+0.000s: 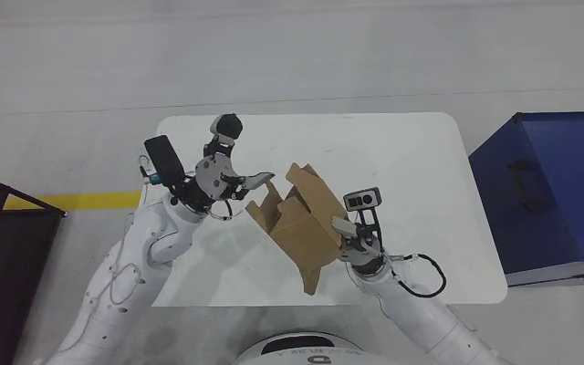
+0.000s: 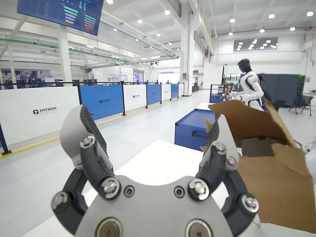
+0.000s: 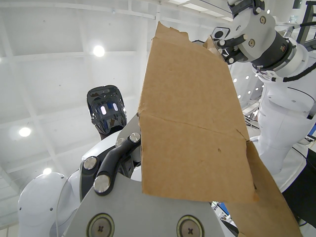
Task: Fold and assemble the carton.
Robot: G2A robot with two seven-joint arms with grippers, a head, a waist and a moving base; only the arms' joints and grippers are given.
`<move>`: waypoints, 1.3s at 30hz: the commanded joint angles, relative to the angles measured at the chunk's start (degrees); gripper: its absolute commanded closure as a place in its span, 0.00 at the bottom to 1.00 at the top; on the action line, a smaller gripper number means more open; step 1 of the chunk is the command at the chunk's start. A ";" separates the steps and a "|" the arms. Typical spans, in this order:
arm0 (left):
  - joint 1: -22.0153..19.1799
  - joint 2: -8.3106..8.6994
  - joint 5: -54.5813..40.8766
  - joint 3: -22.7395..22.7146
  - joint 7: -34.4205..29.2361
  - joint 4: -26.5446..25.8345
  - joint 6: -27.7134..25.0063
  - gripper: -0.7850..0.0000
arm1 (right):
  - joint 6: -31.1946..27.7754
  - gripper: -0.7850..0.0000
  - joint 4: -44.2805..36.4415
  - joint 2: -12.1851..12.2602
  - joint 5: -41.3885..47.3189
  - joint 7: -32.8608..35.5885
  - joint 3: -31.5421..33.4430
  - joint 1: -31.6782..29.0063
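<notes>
I judge the carton (image 1: pixel 306 219), clamped by its edge in my right gripper (image 1: pixel 350 239) with flaps just beside the wide-open, empty left gripper (image 2: pixel 151 114), light and bendable, best held near a crease.

One carton (image 1: pixel 306 219), brown cardboard. One white table (image 1: pixel 411 155). Two grippers: one left gripper (image 2: pixel 151 112), one right gripper (image 1: pixel 345 231). One blue crate (image 1: pixel 538 196) beside the table. One yellow floor line (image 1: pixel 91 199). In the left wrist view, far off in the hall, one wall screen (image 2: pixel 61 3) and one other white robot (image 2: pixel 249 85).
</notes>
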 commanded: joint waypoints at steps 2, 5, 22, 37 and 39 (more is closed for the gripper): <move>-1.66 -0.33 1.09 1.59 -1.54 0.34 -1.54 0.00 | 0.48 1.00 -0.37 -0.49 -0.38 0.48 0.78 -0.77; -2.75 -0.61 1.96 2.73 -2.60 1.03 -2.67 0.00 | 1.11 1.00 -0.59 -0.96 -0.68 1.11 1.47 -1.42; -6.05 -2.02 4.18 6.70 -4.95 2.90 -5.47 0.00 | 5.62 1.00 0.49 -4.21 0.56 5.62 1.07 -1.11; -6.06 -2.58 3.82 5.15 -0.50 3.84 -7.43 0.00 | 5.96 1.00 4.81 -6.02 1.91 5.95 1.54 0.61; -5.21 -2.41 3.69 3.53 0.26 3.77 -7.18 0.00 | 5.96 1.00 4.81 -6.02 1.91 5.95 1.54 0.61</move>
